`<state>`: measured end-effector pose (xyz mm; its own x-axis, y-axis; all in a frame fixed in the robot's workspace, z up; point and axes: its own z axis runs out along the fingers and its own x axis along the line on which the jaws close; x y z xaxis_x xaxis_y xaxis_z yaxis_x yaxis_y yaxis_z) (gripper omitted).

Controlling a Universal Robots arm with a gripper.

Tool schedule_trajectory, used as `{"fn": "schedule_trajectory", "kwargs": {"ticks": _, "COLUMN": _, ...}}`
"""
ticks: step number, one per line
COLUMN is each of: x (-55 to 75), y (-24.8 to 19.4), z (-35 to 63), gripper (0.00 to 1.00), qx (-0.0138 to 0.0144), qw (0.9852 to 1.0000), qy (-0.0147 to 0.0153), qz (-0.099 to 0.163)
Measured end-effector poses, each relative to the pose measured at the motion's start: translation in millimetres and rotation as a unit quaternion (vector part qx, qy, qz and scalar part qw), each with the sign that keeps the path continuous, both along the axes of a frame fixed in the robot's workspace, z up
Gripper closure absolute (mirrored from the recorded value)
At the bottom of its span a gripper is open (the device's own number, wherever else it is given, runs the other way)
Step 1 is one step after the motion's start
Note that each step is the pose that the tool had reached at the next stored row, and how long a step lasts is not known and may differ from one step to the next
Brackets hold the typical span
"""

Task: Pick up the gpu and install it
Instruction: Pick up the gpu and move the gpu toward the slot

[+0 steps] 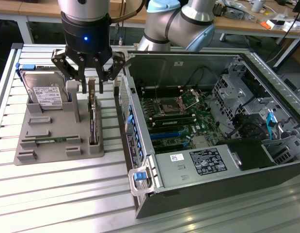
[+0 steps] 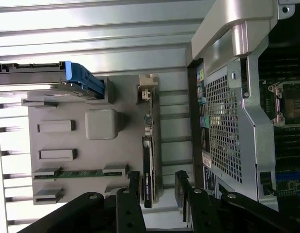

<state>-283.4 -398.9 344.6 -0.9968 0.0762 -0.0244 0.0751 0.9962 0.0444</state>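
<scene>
Partly open, the pincer [image 1: 91, 83] hangs over the gpu [image 1: 93, 124], which stands on edge in the grey holder [image 1: 50, 128] at the exterior view's left of the computer case [image 1: 169, 63]; lower squarely, straddling its top edge.

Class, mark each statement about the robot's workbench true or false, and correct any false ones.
1. The gpu stands on edge in the grey holder. True.
2. The gripper is shut on the hard drive. False: its fingers are open, one on each side of the gpu.
3. The computer case lies open. True.
4. The gpu is installed inside the computer case. False: it sits in the holder, beside the case.
</scene>
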Motion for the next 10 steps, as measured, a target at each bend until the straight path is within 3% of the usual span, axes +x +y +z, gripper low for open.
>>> {"fn": "schedule_trajectory", "kwargs": {"ticks": 10, "x": 0.0, "y": 0.0, "z": -7.1, "gripper": 0.58, "qx": 0.0, "qw": 1.0, "qy": 0.0, "qz": 0.0}}
